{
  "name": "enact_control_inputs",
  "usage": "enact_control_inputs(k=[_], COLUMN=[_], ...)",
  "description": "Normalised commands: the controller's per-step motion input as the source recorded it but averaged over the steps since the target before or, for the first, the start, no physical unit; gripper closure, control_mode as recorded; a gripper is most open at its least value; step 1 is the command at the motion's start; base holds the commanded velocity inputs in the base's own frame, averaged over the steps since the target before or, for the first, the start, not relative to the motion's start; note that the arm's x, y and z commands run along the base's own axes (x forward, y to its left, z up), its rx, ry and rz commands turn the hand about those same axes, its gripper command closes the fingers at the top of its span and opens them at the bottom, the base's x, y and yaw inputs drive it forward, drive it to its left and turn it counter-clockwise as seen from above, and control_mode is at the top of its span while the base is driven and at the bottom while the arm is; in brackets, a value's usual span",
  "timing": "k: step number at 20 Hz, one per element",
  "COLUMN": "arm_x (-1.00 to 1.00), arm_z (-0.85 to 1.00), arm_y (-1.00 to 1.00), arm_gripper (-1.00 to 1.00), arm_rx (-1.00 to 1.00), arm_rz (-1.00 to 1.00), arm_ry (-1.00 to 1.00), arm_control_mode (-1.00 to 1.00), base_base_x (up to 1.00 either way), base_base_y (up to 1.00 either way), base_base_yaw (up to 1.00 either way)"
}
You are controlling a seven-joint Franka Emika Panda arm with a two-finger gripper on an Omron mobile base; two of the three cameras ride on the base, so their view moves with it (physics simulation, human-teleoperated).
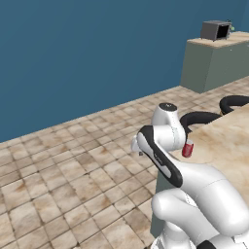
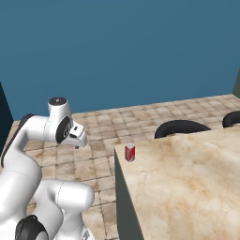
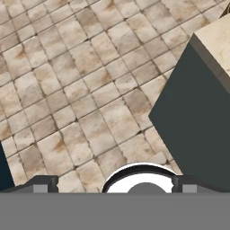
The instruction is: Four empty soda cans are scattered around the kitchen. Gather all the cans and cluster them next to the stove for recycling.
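Fingers [image 3: 45, 183] spread wide, apparently empty, above tiled floor [image 3: 81, 90]

1 can [image 2: 130, 152] stands alone at the counter's [image 2: 187, 178] far left corner, bare marble around it; 2 black chair backs [image 2: 182, 127] rise along the far edge.

Two black curved chair backs [image 2: 180, 127] sit at the far edge of the marble worktop [image 2: 187, 183]; a dark toaster [image 1: 216, 30] stands on a distant cabinet [image 1: 214, 65].
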Motion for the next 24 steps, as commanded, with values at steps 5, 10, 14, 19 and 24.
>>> enact_control_inputs(k=[5, 10, 14, 19, 24], arm_x=[0.0, 0.0, 0.0, 0.04, 0.0], arm_z=[0.0, 0.0, 0.0, 0.09, 0.29], arm_y=[0.0, 0.0, 0.0, 0.04, -0.05], arm_gripper=[-1.0, -1.0, -1.0, -1.0, -1.0], arm_rx=[0.0, 0.0, 0.0, -0.07, -0.03], arm_rz=[0.0, 0.0, 0.0, -0.13, -0.16], arm_ry=[0.0, 0.0, 0.0, 0.02, 0.02], arm_control_mode=[1.0, 1.0, -1.0, -1.0, -1.0], base_base_x=[0.0, 0.0, 0.0, 0.0, 0.0], base_base_y=[0.0, 0.0, 0.0, 0.0, 0.0], base_base_yaw=[0.0, 0.0, 0.0, 0.0, 0.0])
